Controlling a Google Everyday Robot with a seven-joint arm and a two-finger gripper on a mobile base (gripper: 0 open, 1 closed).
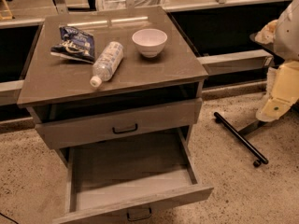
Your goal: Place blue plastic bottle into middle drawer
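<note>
The cabinet's counter fills the upper-left of the camera view, w/ 2 handled fronts below its front edge. The middle drawer, the lower of the 2, is pulled far out past the front edge; its floor is bare. The upper front sits nearly flush.

The gripper, a cream-coloured part at the end of the arm, hangs off the counter's R edge, above counter level and well apart from everything on top. Open or closed: can't tell.

On the counter there are 3 things. The dark blue snack bag lies toward the back-L corner. The blue plastic bottle lies on its side approx. at the counter's ctr, just beside the bag, w/ its white cap toward the front edge and its base toward the back. The white bowl stands near it, toward the back-R corner.

Handling, as a judgement: the bottle looks light and thin-walled, so a hard squeeze would dent it. It's round and smooth, so it may roll toward the bag or bowl if nudged. Fill level can't be told. Best hold is probably across the labelled mid-body from above, jaws square to its long axis. Avoid the tapered cap end, where it could squirt out. The drawer is wide and shallow, so a low release suits it.
</note>
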